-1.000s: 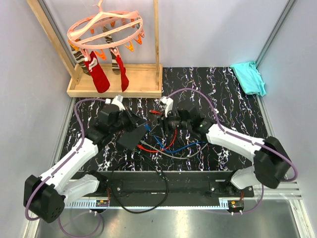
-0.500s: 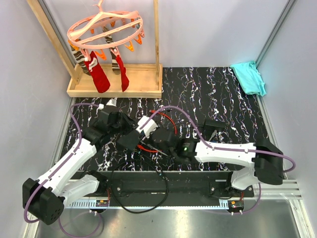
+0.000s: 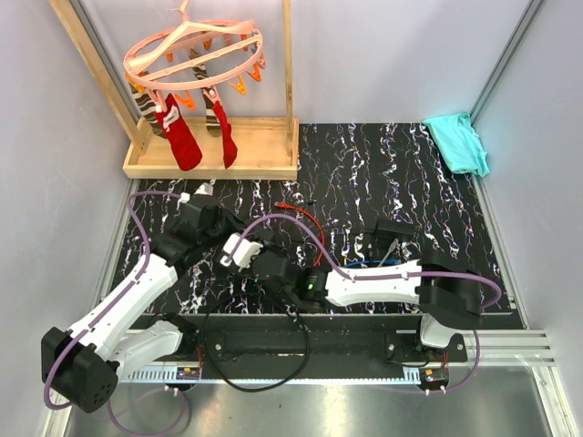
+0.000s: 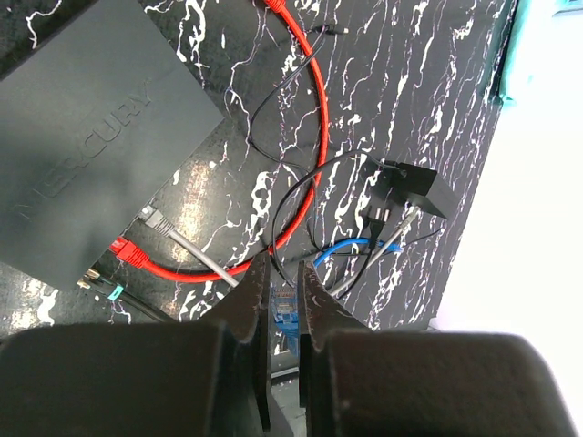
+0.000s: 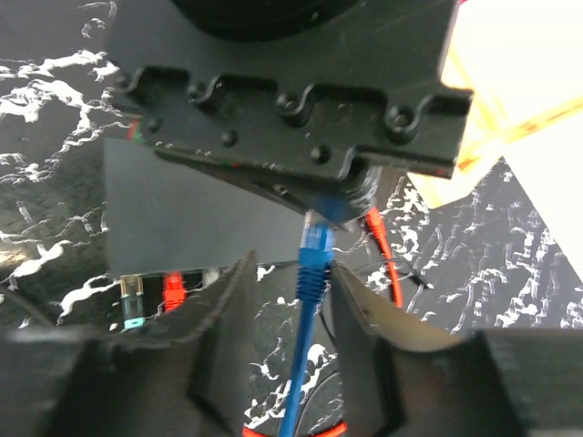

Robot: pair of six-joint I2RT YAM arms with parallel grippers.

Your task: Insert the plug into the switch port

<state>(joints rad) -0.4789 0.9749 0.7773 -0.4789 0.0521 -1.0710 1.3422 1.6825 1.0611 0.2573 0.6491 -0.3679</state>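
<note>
Blue plug clamped in left gripper, held near black Mercury switch, its cable flanked by right gripper, jaws parted, nothing grasped

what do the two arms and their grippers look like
The left arm and right arm have white shells between chunky black joints, with a purple cable looping along each. A small green light glows on the left arm. The left gripper and right gripper are black, with thick fingers.
</note>
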